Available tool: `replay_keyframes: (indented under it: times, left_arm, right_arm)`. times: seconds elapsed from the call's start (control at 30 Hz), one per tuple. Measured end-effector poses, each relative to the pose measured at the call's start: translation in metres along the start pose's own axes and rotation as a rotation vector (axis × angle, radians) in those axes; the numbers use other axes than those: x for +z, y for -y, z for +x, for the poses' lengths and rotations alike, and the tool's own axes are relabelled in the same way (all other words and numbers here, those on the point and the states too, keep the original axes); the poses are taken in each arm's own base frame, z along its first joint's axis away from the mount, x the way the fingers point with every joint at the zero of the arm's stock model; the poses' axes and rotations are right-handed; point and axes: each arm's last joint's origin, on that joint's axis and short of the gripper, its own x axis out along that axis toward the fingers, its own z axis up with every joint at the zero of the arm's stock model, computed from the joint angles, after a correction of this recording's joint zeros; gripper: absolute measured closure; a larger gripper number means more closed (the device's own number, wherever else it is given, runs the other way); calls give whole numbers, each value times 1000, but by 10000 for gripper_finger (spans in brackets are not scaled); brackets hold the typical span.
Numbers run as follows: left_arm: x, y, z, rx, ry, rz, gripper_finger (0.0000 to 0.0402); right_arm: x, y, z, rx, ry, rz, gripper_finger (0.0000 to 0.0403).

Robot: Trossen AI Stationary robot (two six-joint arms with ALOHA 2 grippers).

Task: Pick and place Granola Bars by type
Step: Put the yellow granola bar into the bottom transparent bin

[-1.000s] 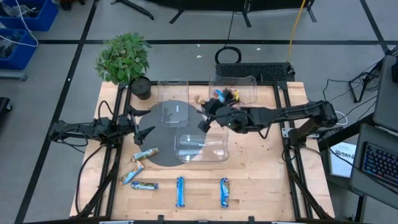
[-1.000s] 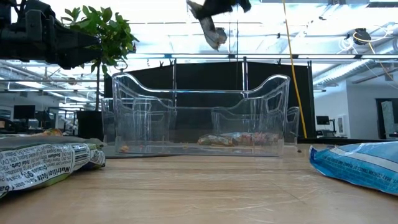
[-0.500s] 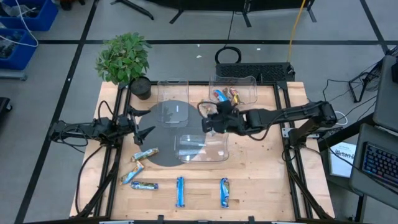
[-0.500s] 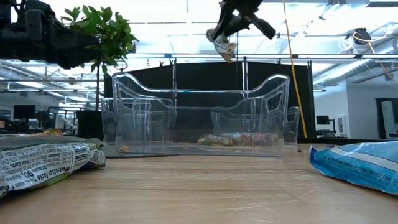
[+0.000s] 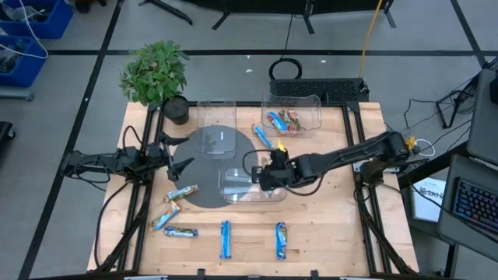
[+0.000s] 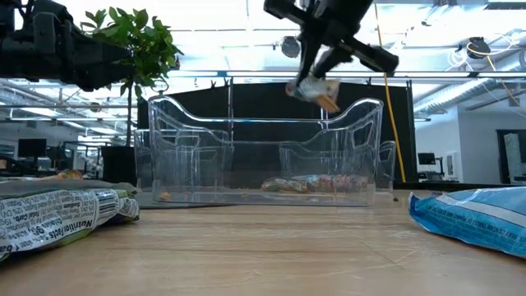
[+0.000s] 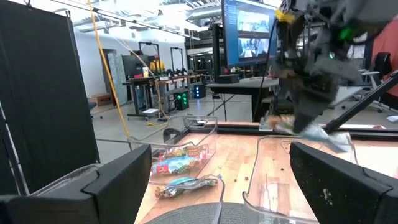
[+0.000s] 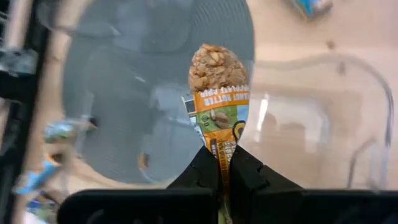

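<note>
Worktop (image 5: 327,225): pale wood planks; we see a dark grey round mat (image 5: 204,167) lying on it.
Bins: three clear, glossy plastic tubs with rounded corners. The near bin (image 5: 253,185) overlaps the mat edge; the far right bin (image 5: 293,113) holds one blue bar and one multicolour bar; the far left bin (image 5: 215,113) looks bare.
Held bar (image 8: 217,102): flat crinkled wrapper, orange and green, printed with a granola cluster. We see it pinched by one end, hanging over the near bin.
Right gripper (image 5: 267,173): fingers closed tight on the held bar's seam; the arm reaches in from the right edge, stretched low across the worktop.
Left gripper (image 5: 177,152): we see its fingers spread wide, empty, over the mat's left edge, arm extended from the left.
Loose bars: one blue bar (image 5: 261,136) beside the far right bin; two blue bars (image 5: 226,238) and a tan-gold cluster (image 5: 173,208) along the near worktop.
Hard to read: in the low view, the near wrappers are cut off by the frame.
</note>
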Motion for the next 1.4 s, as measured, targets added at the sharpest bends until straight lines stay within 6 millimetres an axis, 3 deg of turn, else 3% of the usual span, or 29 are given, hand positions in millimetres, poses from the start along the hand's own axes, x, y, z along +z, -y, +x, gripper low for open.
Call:
replay_keyframes:
  times: [0.23,0.43,0.73,1.07,1.4]
  left_arm:
    - [0,0,0,0,-1,1,23]
    - [0,0,0,0,-1,1,23]
    - [0,0,0,0,-1,1,23]
    - [0,0,0,0,-1,1,23]
    - [0,0,0,0,-1,1,23]
  right_arm:
    - [0,8,17,-118,-11,15,402]
    - [5,-2,33,-132,-27,28,402]
    - [-4,-4,46,-230,-109,-15,402]
    - [-3,-2,46,-253,-116,-33,400]
    - [0,-2,47,-250,-137,-100,359]
